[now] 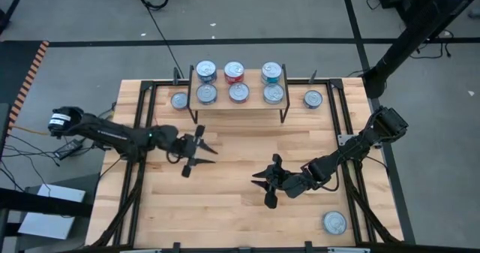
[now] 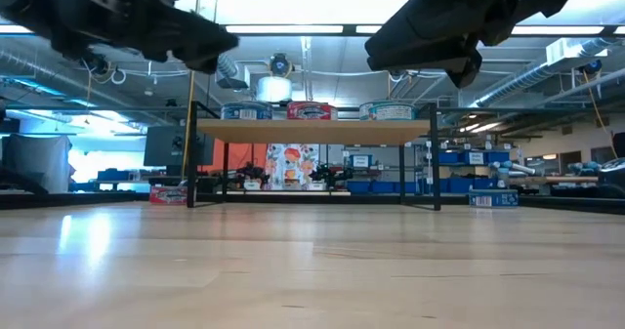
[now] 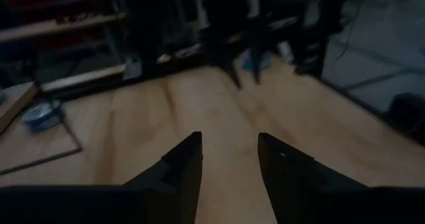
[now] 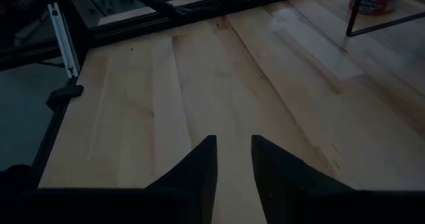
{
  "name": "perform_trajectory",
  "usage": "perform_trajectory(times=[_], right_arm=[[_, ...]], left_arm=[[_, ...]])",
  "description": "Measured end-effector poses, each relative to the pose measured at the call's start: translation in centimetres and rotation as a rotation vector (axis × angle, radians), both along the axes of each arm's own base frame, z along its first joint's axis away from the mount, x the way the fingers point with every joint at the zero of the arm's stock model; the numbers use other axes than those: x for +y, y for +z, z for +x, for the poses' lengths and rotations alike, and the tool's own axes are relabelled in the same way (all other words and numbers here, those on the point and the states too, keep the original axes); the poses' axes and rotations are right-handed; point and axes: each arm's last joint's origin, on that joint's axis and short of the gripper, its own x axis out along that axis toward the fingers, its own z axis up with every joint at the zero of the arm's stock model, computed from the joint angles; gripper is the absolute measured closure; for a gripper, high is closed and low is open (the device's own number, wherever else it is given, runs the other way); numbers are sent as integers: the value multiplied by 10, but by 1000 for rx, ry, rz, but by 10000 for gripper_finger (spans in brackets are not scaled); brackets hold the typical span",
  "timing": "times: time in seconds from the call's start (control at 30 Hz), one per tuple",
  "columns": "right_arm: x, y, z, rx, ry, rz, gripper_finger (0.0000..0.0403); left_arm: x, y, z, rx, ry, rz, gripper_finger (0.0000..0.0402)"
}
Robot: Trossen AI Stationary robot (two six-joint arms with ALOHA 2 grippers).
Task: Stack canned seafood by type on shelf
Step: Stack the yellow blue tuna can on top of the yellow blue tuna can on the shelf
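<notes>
While six tins (image 1: pixel 238 82) sit on the shelf (image 1: pixel 240 106) at the table's (image 1: pixel 240 208) twelve o'clock edge, both claws hang over bare wood well apart from them. From the left claw (image 1: pixel 201 152), fingers parted and holding nothing, the shelf lies toward one o'clock. From the right claw (image 1: pixel 268 184), fingers parted with a narrower gap and likewise empty, it lies toward eleven o'clock. Loose tins rest beside the shelf at its nine o'clock (image 1: pixel 179 100) and three o'clock (image 1: pixel 313 98), and one (image 1: pixel 334 223) lies at the right claw's four o'clock.
</notes>
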Motion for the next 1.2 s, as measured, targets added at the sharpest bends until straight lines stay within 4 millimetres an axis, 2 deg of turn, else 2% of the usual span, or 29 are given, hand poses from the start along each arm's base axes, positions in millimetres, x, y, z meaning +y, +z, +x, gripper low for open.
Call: perform_trajectory(times=[0.17, 0.33, 0.43, 0.53, 0.6, 0.77, 0.93, 1.2], right_arm=[[-4, 0, 2, 5, -9, -1, 299], [-18, -1, 9, 17, -20, 42, 303], [-22, -2, 11, 43, 9, 72, 322], [-19, -4, 9, 68, 55, 86, 365], [-13, -4, 6, 87, 104, 99, 391], [12, 3, -3, 248, 158, 222, 393], [39, 6, -25, 473, 133, 398, 398], [79, 5, -64, 753, 82, 744, 399]], left_arm=[[-7, -12, -10, -67, -20, -19, 270], [-5, -13, -10, -73, 60, -52, 272], [-5, -13, -10, -67, 67, -68, 273], [-5, -13, -10, -68, 61, -63, 277], [-5, -13, -10, -65, 58, -47, 287], [-6, -15, -11, -56, 53, -20, 336], [-6, -15, -11, -61, 48, 1, 391], [-6, -15, -11, -65, 43, 22, 393]])
